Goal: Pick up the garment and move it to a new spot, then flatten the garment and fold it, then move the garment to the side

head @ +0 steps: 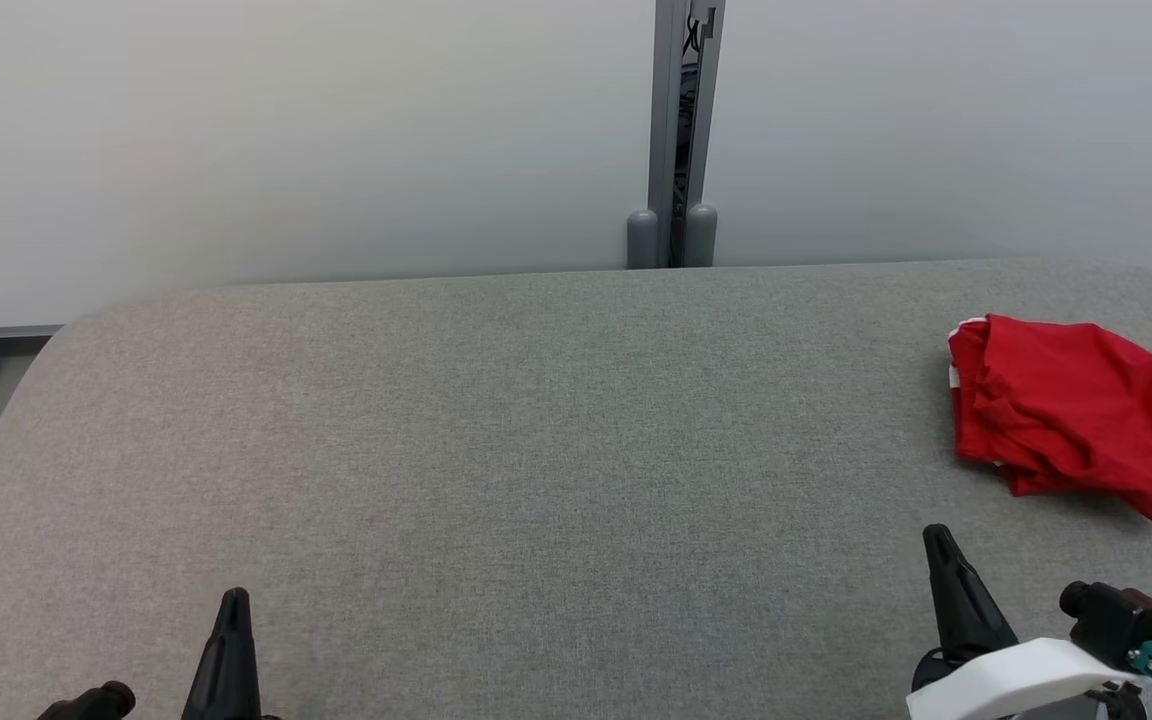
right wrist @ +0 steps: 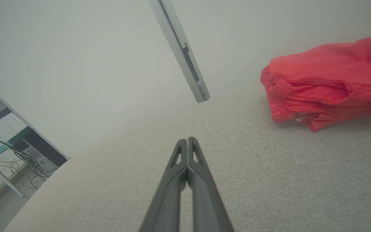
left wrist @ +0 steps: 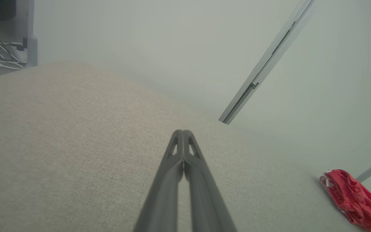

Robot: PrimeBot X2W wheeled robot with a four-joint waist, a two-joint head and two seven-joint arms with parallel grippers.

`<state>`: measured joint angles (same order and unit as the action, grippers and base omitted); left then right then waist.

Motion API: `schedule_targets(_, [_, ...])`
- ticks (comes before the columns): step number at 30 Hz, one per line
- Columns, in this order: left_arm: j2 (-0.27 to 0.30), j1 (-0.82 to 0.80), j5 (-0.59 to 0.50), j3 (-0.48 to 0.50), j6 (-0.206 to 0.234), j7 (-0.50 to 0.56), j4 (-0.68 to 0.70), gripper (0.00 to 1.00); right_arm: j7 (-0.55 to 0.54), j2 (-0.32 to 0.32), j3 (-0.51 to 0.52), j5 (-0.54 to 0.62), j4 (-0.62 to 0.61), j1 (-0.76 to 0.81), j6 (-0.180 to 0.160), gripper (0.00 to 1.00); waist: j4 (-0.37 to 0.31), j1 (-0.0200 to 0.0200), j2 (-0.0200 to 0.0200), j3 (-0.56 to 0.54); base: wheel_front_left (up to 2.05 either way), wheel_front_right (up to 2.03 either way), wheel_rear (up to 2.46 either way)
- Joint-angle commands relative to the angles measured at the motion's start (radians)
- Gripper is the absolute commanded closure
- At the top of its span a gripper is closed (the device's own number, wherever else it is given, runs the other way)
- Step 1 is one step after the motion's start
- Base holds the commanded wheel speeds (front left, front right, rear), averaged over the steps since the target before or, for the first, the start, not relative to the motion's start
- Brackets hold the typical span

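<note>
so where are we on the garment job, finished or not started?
Likely finished, though I can't be sure. The red garment lies in a compact, layered, slightly rumpled bundle at the right edge of the grey table. Nothing is in hand: the left claw and right claw are shut, empty and clear of the cloth. If that bundle is the fold, nothing is left.

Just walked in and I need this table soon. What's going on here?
Nothing is being handled right now. A red garment lies in a loosely layered bundle near the right edge of the grey table. The robot's left gripper and right gripper are both shut and empty. They sit at the near side of the table, apart from the garment, and the right one is closer to it.
</note>
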<state>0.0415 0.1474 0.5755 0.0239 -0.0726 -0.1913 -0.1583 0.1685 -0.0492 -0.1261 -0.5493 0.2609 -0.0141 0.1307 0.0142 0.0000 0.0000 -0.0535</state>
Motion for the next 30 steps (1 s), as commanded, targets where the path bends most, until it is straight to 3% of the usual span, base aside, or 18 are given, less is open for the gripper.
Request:
schedule_targets(1, [0.004,-0.036,0.042,0.011,-0.005,0.007,0.02,1.0,-0.012,-0.011,0.009,-0.044,-0.007,-0.035,0.0,1.0,0.0,0.0,0.0,0.001,0.0,0.0,0.0])
schedule_targets(30, [0.007,-0.072,0.417,0.064,-0.016,0.079,0.044,1.0,-0.131,-0.019,0.045,-0.441,0.059,-0.133,0.0,1.0,-0.004,0.0,0.0,0.016,0.0,0.0,0.0])
